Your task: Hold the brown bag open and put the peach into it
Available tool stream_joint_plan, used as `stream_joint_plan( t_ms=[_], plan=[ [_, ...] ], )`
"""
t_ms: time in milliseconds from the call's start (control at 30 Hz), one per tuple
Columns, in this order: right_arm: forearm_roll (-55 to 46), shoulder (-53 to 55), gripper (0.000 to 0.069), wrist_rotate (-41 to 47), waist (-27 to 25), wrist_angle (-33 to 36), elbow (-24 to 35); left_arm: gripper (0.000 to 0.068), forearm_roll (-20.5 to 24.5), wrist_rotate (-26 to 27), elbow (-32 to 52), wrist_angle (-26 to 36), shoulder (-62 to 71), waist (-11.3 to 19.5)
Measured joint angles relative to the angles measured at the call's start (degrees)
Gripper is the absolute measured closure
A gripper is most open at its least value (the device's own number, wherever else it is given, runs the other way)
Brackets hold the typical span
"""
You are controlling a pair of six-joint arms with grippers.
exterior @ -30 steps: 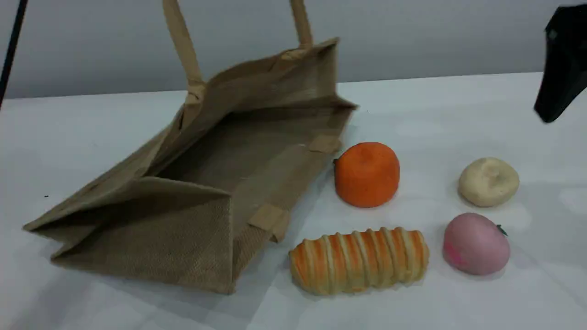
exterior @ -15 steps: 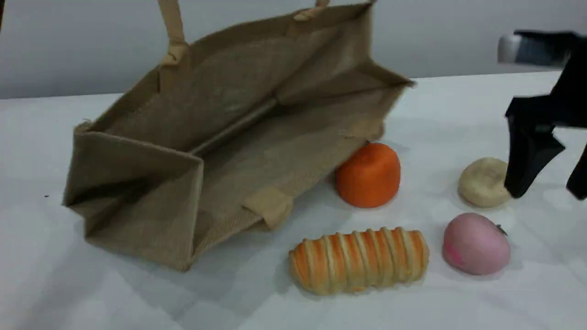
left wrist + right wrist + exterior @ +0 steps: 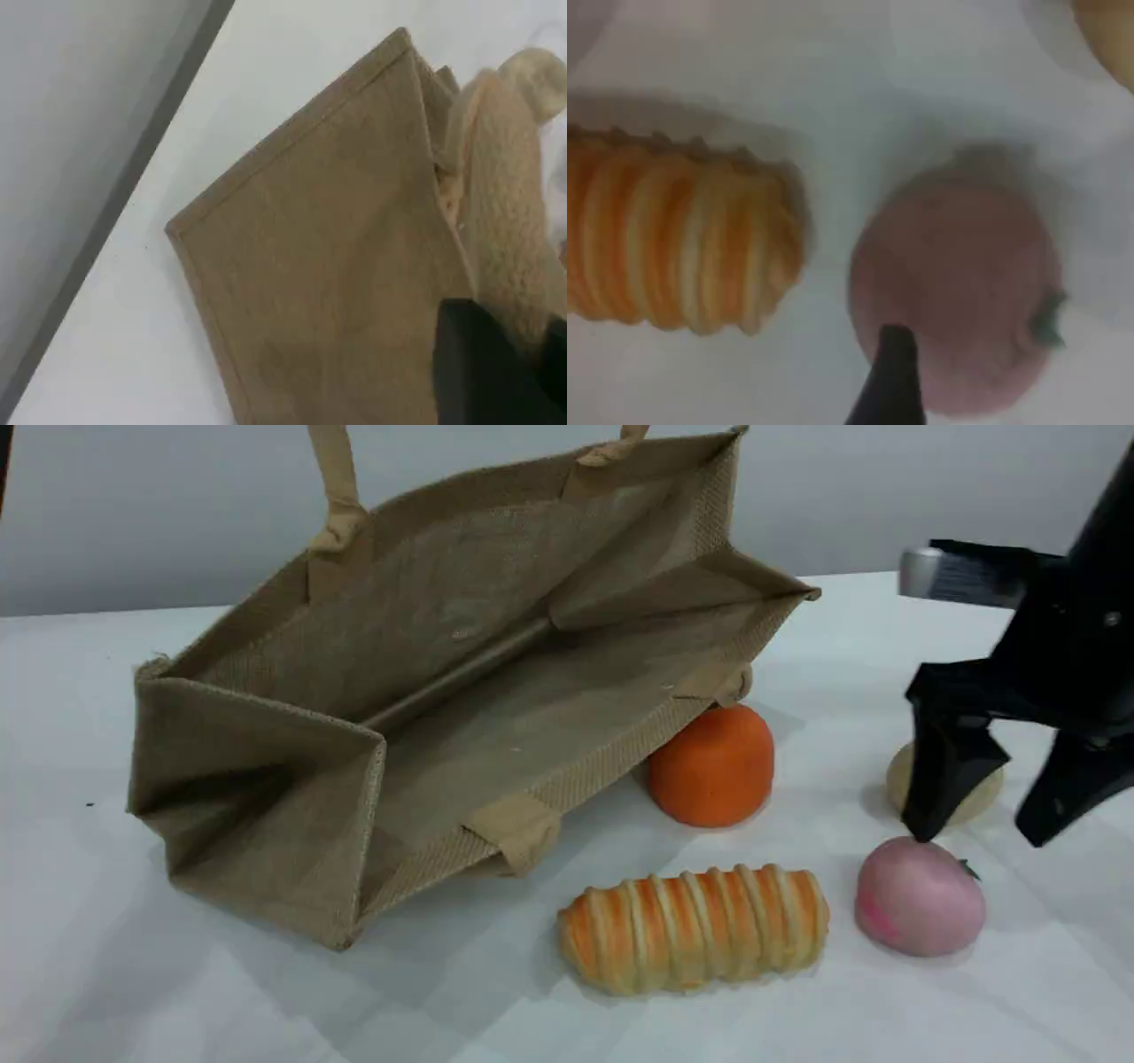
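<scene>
The brown bag (image 3: 461, 682) lies tilted on the table, its wide mouth facing the camera. One beige handle (image 3: 335, 487) runs up out of the scene view's top edge. In the left wrist view, my left gripper's black fingertip (image 3: 483, 372) sits against that handle (image 3: 509, 204) above the bag's outer side (image 3: 328, 266), shut on it. The pale-pink peach (image 3: 920, 908) rests at the front right. My right gripper (image 3: 977, 838) hangs open just above it, its left fingertip at the peach's top. The right wrist view shows the peach (image 3: 957, 266) right beyond one fingertip (image 3: 893, 376).
An orange round fruit (image 3: 710, 764) sits against the bag's lower rim. A striped bread roll (image 3: 693, 928) lies left of the peach. A cream lumpy ball (image 3: 985, 795) sits behind the right gripper's fingers. The white table (image 3: 177, 1001) ends at a grey wall behind.
The bag was pulled up by its handle and swung right, and its mouth spread wide. My right gripper came down from the upper right to just over the peach.
</scene>
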Motion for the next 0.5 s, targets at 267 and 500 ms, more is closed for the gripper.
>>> stream_joint_plan(
  t_ms=[267,500],
  plan=[
    [-0.7,3.6,0.0127,-1.5,3.6,-3.1,0.0,0.0594,0.0,-0.3,0.0,0.0,0.0,0.0],
    [-1.4,7.3,0.0137,-1.5,4.1,-2.7,0.0,0.0594,-0.1,-0.3,0.0,0.0,0.0,0.0]
  ],
)
